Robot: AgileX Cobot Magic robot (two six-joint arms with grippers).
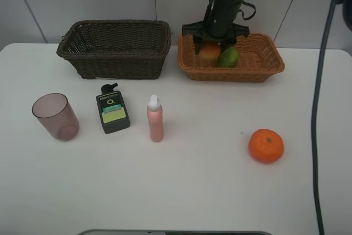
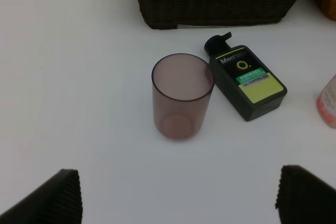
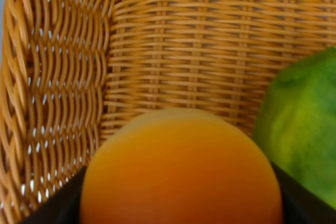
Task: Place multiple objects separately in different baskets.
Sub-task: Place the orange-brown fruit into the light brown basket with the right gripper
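Pinching the red-orange peach-like fruit (image 3: pixel 181 171), the right end effector (image 1: pixel 212 44) sits low in the light tan wicker basket (image 1: pixel 236 73), just beside the green fruit (image 1: pixel 229 56). Spreading the jaws could nudge that neighbour or let the held fruit roll. It looks round, with no long axis; the basket runs lengthwise across the counter (image 1: pixel 192 185).

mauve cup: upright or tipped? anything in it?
Upright, empty: the mauve cup stands on its base, rim up; the left wrist view looks into its mouth and shows only the bare bottom.
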